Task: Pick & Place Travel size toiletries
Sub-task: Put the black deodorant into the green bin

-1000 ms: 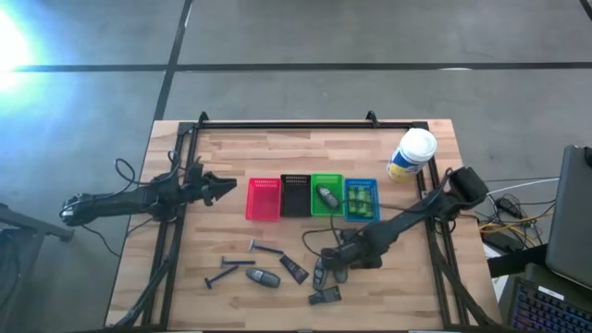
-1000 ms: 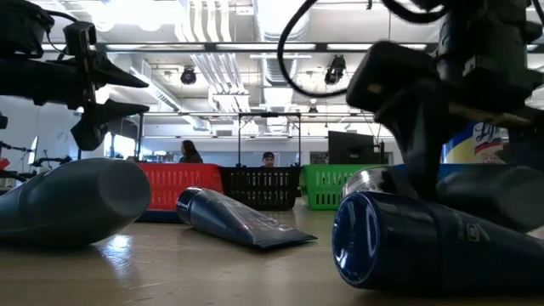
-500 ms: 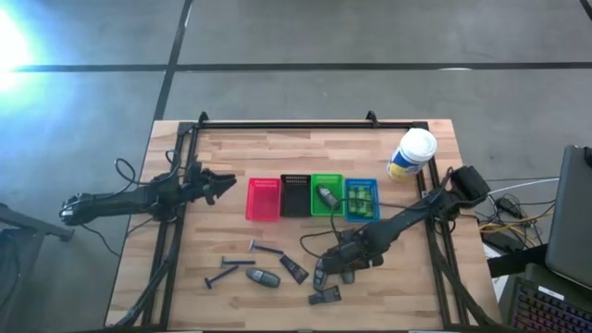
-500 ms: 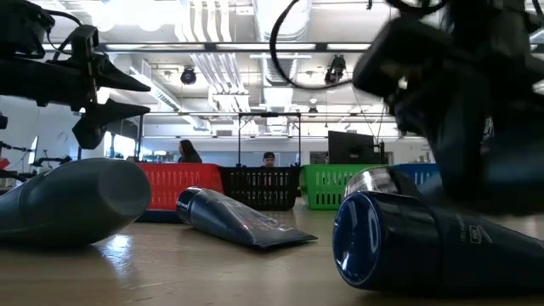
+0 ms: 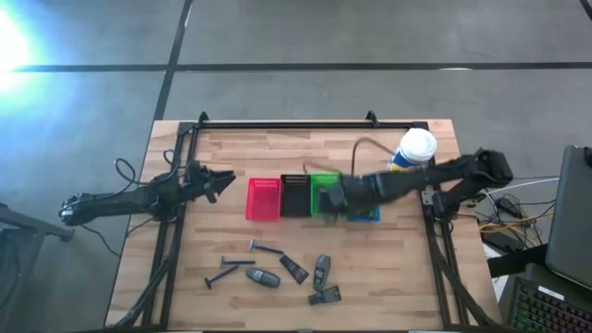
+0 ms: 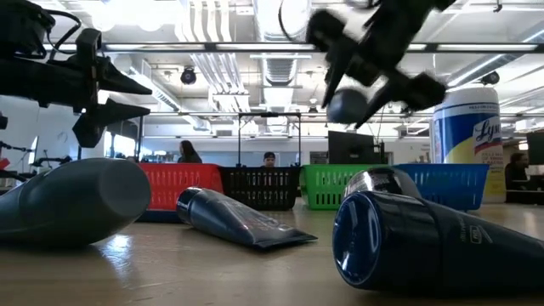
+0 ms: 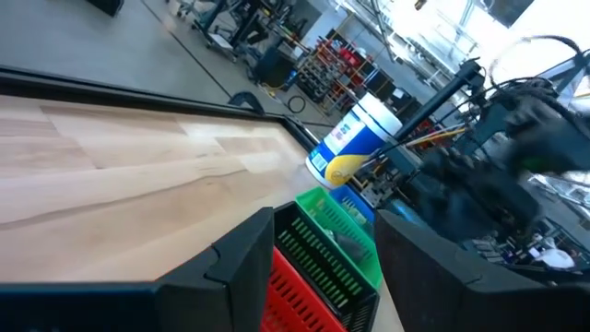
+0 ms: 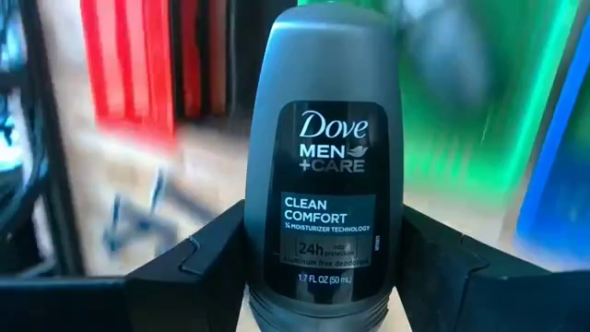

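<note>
Deodorant (image 8: 324, 157) clamped between right claw (image 8: 323, 267) fingers, above green basket (image 5: 324, 185)

The right gripper (image 5: 331, 201) covers part of the green basket (image 5: 322, 181) in the high view, so what lies in the basket beneath it cannot be made out. In the right wrist view the grey Dove deodorant (image 8: 324, 157) clamped between the fingers runs off the frame's lower edge, and everything beyond it is a smear of red, green and blue. In the low view the nearest dark tube (image 6: 425, 240) is cut off by the frame's right edge. The left gripper's (image 7: 323, 263) fingertips lie within its wrist frame
</note>
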Tool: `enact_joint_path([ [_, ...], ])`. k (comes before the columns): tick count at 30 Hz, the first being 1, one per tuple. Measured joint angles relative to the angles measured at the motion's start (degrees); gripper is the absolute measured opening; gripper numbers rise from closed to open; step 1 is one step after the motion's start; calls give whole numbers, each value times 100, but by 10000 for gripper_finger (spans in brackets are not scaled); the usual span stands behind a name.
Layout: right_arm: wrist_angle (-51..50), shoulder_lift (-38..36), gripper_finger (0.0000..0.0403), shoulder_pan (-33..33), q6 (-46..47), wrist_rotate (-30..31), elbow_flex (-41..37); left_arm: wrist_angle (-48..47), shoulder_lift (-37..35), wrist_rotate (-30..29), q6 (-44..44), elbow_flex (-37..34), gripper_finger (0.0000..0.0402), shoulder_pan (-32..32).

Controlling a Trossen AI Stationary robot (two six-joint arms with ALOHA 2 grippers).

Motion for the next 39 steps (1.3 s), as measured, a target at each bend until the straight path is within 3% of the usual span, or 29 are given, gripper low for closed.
enact_joint_path([
  [5,38,332,212,-953,-905,-491,46,7,0,-19,-5,0,193,0],
  [10,121,736,229,-1147,-1253,-1047,225,7,-2,-15,-26,0,193,0],
  [21,84,1041,316,-1115,-1371,-656,374,469,-6,-17,-136,0,193,4],
  [28,-427,630,347,-443,-1124,-947,456,506,0,-22,153,0,193,4],
  [35,-501,739,354,895,777,-919,507,514,4,-21,199,0,193,2],
  [39,-242,997,348,1528,1956,-557,499,514,4,-21,219,0,193,0],
])
